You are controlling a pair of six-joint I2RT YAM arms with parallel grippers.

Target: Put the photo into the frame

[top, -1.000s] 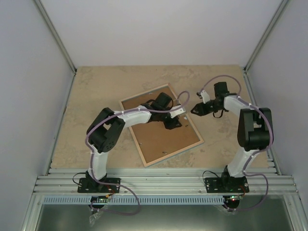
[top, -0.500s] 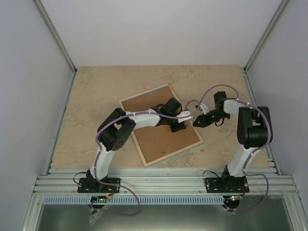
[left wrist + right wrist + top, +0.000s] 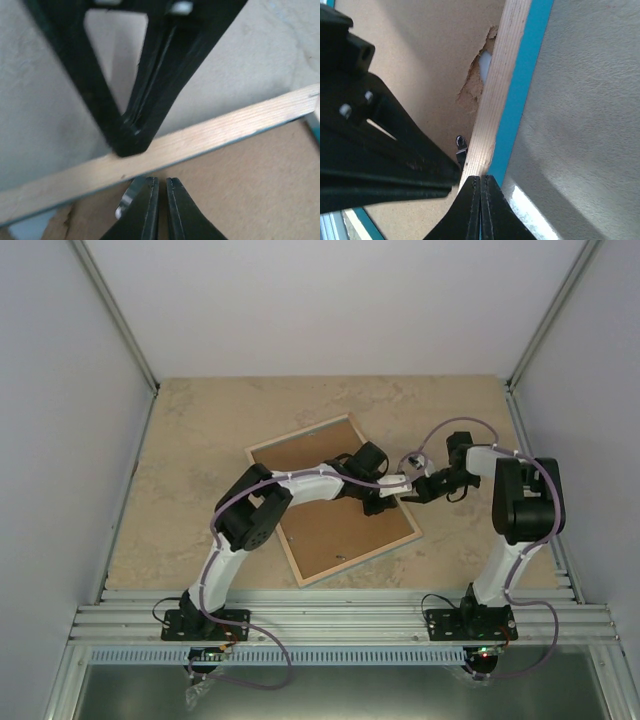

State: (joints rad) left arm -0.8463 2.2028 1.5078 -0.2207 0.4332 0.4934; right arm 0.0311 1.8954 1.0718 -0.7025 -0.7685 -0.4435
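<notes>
The left gripper (image 3: 160,182) and right gripper (image 3: 480,182), both pinched together, meet at the face-down frame's (image 3: 495,90) three-o'clock rail.

Right gripper (image 3: 480,182) jaws closed at frame (image 3: 502,75) wood edge; backing board (image 3: 420,50) torn.

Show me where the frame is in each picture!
Top external: the frame lies tilted mid-table, back up.
Left wrist: its wood edge slants across the middle.
Right wrist: its wood-and-turquoise edge runs up from bottom centre.
Shared landmark: the brown board inside that edge.
</notes>
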